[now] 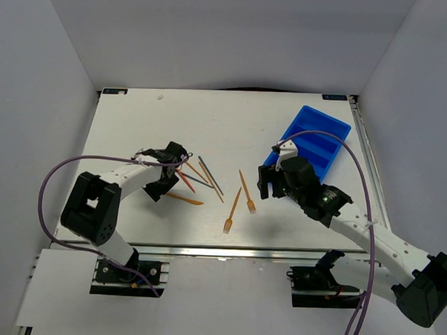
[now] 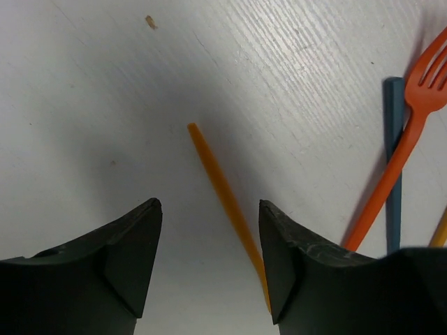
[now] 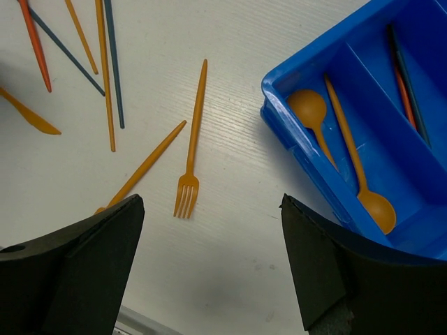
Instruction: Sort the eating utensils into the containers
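My left gripper (image 1: 171,173) is open, low over the table at the left end of the utensil pile. In the left wrist view an orange stick (image 2: 222,192) lies between the open fingers (image 2: 209,269), close to the right finger (image 2: 286,258). A red-orange fork (image 2: 401,150) and a blue-grey stick (image 2: 394,167) lie to its right. My right gripper (image 1: 269,180) is open and empty (image 3: 209,265), above bare table beside the blue tray (image 1: 336,128). Two orange forks (image 1: 246,191) (image 1: 232,211) lie left of it. The tray (image 3: 300,136) holds two orange spoons (image 3: 363,178) in one compartment and sticks (image 3: 405,77) in another.
Several orange and blue-grey sticks (image 1: 205,174) and an orange knife-like piece (image 1: 183,198) lie fanned between the arms. The orange fork (image 3: 190,157) points its tines toward the front edge of the table. White walls enclose the table on three sides.
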Robot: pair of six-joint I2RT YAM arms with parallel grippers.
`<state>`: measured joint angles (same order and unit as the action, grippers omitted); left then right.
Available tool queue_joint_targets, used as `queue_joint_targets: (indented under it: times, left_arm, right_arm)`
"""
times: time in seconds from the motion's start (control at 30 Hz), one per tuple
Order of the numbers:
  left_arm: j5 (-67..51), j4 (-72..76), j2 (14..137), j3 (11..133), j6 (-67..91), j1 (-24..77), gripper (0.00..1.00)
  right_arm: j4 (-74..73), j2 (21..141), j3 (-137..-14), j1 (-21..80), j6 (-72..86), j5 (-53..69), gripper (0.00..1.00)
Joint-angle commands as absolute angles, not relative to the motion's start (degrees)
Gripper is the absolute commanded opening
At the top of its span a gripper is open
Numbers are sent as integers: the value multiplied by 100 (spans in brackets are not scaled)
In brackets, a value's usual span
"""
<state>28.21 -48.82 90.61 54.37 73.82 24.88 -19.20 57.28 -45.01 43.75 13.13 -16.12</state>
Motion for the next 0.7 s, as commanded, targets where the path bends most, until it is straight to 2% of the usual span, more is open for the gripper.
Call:
queue_joint_targets:
  times: [0.0, 0.07, 0.1, 0.2, 0.3, 0.33, 0.43, 0.57, 0.67]
  left_arm:
    - [2980, -4755, 9210, 5511, 8402, 2514, 67]
    - [2997, -4746, 9325, 5476, 8455, 2514, 66]
    - [2997, -4711, 9343, 5432, 8472, 2514, 60]
    - [2962, -4501, 9334, 5187, 8543, 2496, 57]
    - [2813, -4333, 9343, 4941, 8604, 2470, 45]
    - [2760, -4220, 9343, 4879, 8631, 2470, 38]
    - [2584, -4009, 9378, 4633, 8631, 2426, 30]
    - [2435, -3753, 9212, 4308, 8622, 2408, 0]
    - [2452, -3718, 8790, 4131, 8587, 2408, 0]
  right_arm:
    - [-1652, 5625, -4430, 4421, 1362, -1354, 83]
    - [-1635, 5599, -4412, 4421, 1371, -1292, 81]
    - [-1635, 5581, -4377, 4430, 1371, -1257, 81]
    - [-1626, 5537, -4351, 4447, 1371, -1204, 80]
    - [-1635, 5502, -4350, 4465, 1362, -1151, 80]
    - [-1643, 5502, -4377, 4465, 1354, -1143, 80]
    - [-1714, 5476, -4473, 4474, 1336, -1090, 79]
    - [-1626, 5335, -4404, 4482, 1327, -906, 78]
    - [-1425, 5335, -4229, 4482, 1353, -433, 81]
